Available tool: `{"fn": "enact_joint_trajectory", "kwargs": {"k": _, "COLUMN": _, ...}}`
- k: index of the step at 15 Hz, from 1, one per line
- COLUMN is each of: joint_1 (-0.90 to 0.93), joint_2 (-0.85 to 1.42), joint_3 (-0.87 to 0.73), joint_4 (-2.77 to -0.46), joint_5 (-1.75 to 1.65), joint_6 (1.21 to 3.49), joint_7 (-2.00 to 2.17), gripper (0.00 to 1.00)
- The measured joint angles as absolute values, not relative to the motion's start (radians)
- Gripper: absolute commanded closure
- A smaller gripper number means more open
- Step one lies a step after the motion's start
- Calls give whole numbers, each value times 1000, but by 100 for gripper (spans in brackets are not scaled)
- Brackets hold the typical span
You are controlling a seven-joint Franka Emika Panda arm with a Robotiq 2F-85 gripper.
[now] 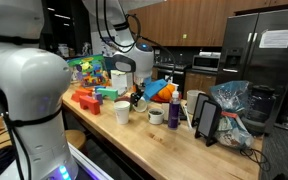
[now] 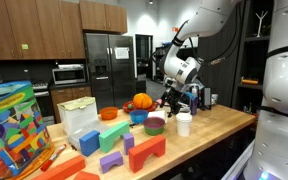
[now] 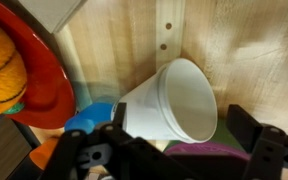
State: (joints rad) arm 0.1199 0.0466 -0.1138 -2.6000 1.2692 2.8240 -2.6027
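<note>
Pincer [image 3: 164, 148] hangs open, jaws spread wide and gripping nothing, just above a white cup [image 3: 174, 100] on the wooden bench [image 3: 254, 50] — a red bowl [image 3: 46, 85] holding an orange toy [image 3: 2, 70] sits at the cup's nine o'clock.

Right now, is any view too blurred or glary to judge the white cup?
Wrist view: white cup sharp and evenly lit, gripper dark and out of focus along the bottom edge. In both exterior views: no harsh glare on the table, but the robot body sits soft in the foreground.
</note>
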Motion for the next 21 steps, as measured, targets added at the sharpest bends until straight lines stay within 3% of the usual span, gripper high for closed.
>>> {"fn": "enact_joint_trajectory", "kwargs": {"k": 2, "joint_1": 120, "joint_2": 61, "joint_3": -113, "joint_4": -2594, "joint_5": 1269, "joint_6": 2824, "joint_7": -2603, "gripper": 6}}
{"fn": "enact_joint_trajectory", "kwargs": {"k": 3, "joint_1": 120, "joint_2": 68, "joint_3": -113, "joint_4": -2589, "joint_5": 1268, "joint_6": 2824, "joint_7": -2603, "gripper": 24}}
{"fn": "enact_joint_trajectory", "kwargs": {"k": 13, "joint_1": 120, "joint_2": 111, "joint_3": -111, "joint_4": -2545, "joint_5": 1268, "joint_6": 2824, "joint_7": -2603, "gripper": 99}}
{"fn": "enact_joint_trajectory", "kwargs": {"k": 21, "joint_1": 120, "joint_2": 112, "joint_3": -111, "joint_4": -2522, "joint_5": 1268, "joint_6": 2824, "joint_7": -2602, "gripper": 98}}
